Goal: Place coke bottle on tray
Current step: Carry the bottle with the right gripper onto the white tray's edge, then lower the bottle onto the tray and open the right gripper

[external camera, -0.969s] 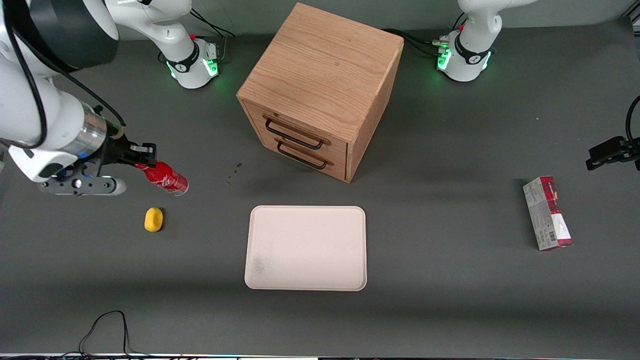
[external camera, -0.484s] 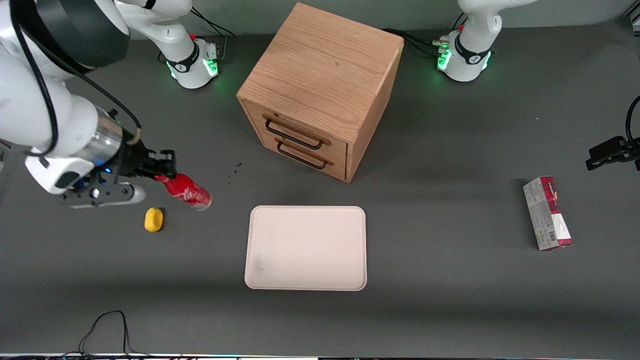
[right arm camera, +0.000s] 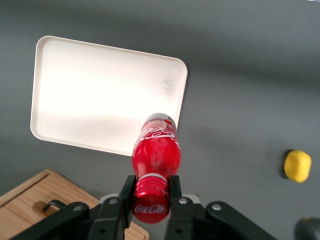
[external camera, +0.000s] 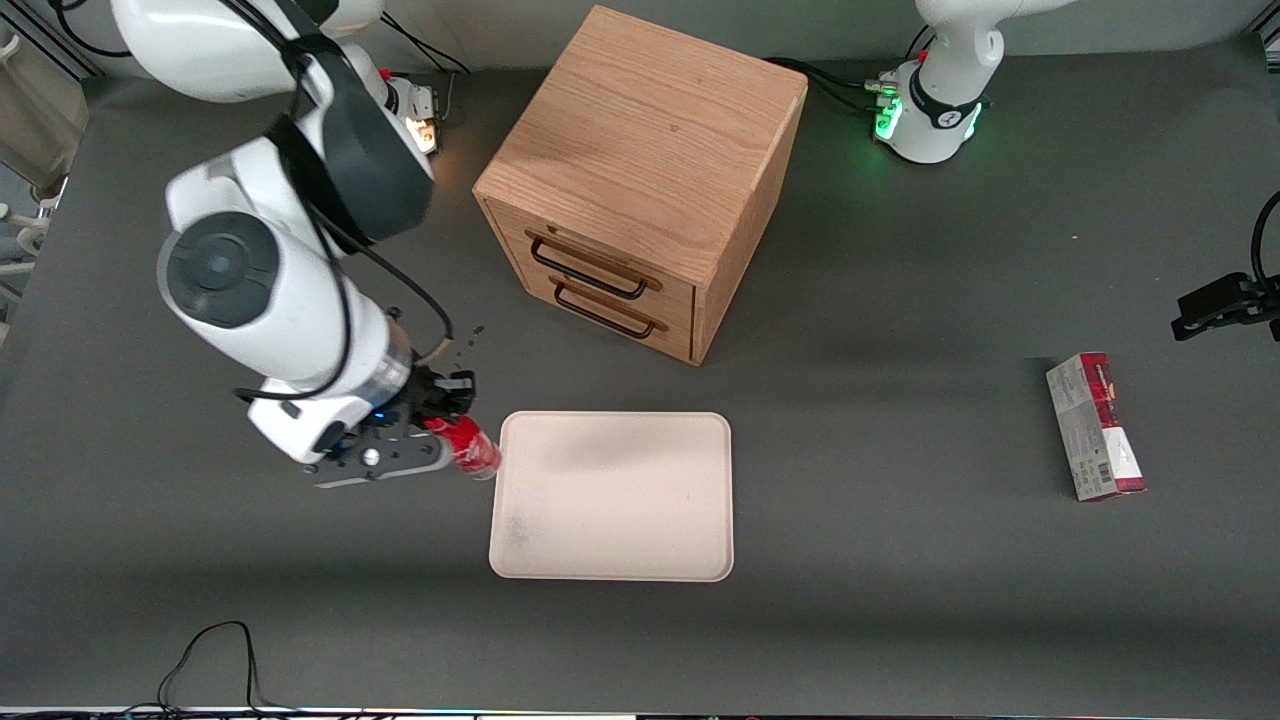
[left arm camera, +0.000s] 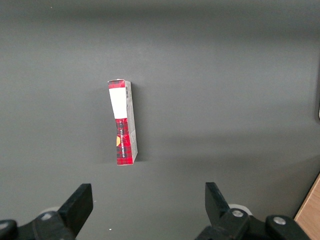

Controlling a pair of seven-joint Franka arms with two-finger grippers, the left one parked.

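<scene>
Right arm's gripper (right arm camera: 150, 192), jaws clamped on the coke bottle (right arm camera: 155, 150) neck, hovers at the tray (external camera: 612, 497) edge.

A wooden cabinet (external camera: 645, 175) with two drawers, each fitted with a dark handle, is set toward the edge of the dark tabletop (external camera: 900, 620) farthest from the front camera. A red-and-grey carton (external camera: 1095, 427) is laid flat toward the parked arm's end. A small yellow lump (right arm camera: 297, 166) is seen on the tabletop, and a black cable (external camera: 215, 660) is looped at the nearest edge.
</scene>
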